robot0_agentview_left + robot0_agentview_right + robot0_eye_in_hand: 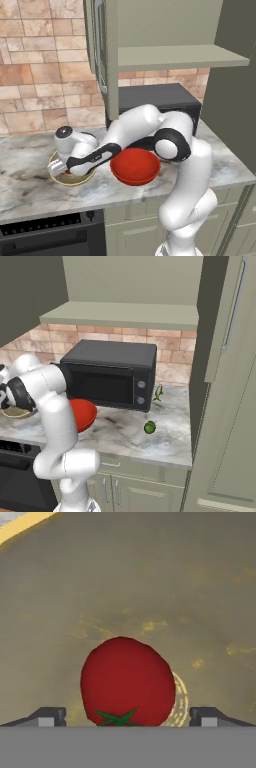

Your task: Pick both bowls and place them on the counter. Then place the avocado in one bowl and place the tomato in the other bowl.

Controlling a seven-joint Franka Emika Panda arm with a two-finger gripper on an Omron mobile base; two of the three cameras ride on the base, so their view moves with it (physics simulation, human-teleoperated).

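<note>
The tomato (127, 679) lies on the floor of the tan-olive bowl (150, 587), green stem end toward the camera. My gripper (127, 718) is open, its fingertips (48, 717) standing wide on either side of the tomato with a gap on each side. From the left base camera, the gripper (62, 167) reaches down into the tan-olive bowl (72, 178) on the marble counter (30, 187). The red bowl (135, 166) stands just right of it, empty. The avocado (149, 427) lies on the counter (125, 436) further right, in front of the microwave.
A black microwave (110, 376) sits at the back of the counter under a cabinet shelf (125, 315). A small green item (158, 392) stands beside the microwave. A tall cabinet (225, 406) closes the right end. An oven front (50, 235) sits below the counter edge.
</note>
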